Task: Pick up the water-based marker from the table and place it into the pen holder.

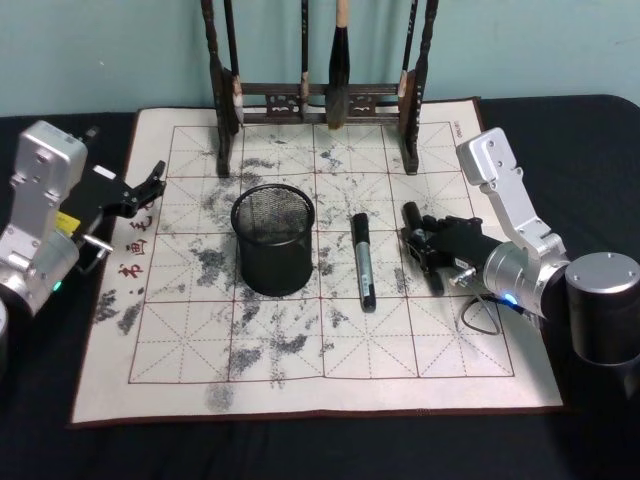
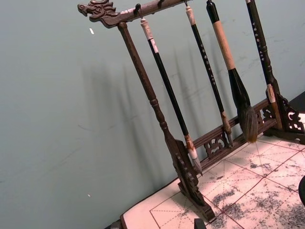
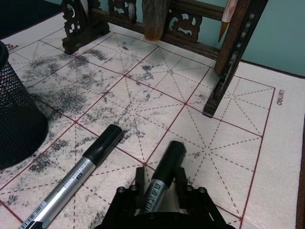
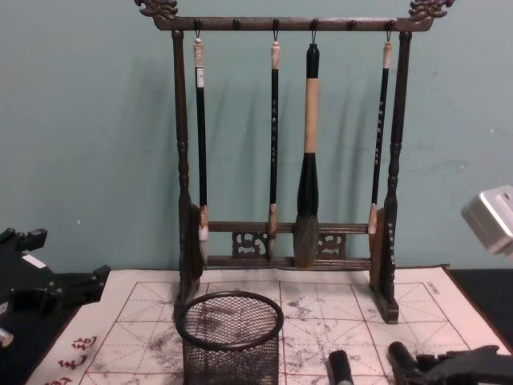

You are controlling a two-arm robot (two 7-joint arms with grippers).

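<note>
Right gripper [image 1: 426, 246] of a two-armed robot sits low over the right side of a white, ink-stained calligraphy mat [image 1: 200, 345] printed with a red grid. It straddles a black-capped water-based marker [image 1: 411, 215], which lies on the mat with its cap pointing toward the far edge. From this spot it cannot be told whether the gripper is clamped on the marker or only set around it.

In the right wrist view, the marker's cap [image 3: 167, 157] juts out ahead of the gripper [image 3: 159, 175].

A second marker [image 1: 363, 265], silver-barrelled with a black cap, lies flat on the mat just left of the gripped one. It runs roughly parallel to it and sits apart from it.

Left of that marker stands the pen holder [image 1: 272, 250], a small round black wire-mesh cup with a thick rolled rim. It is upright, a little left of the mat's centre, and close to the second marker without touching it.

The left gripper [image 1: 154, 186] hangs at the mat's left margin beside a column of red characters, its two black prongs spread. It is well apart from the holder.

Along the mat's far edge rises a tall dark wooden brush rack [image 4: 181, 160] with four calligraphy brushes [image 4: 309, 176] hanging from its top bar.

The mat lies on a dark flat table [image 1: 600, 140].
</note>
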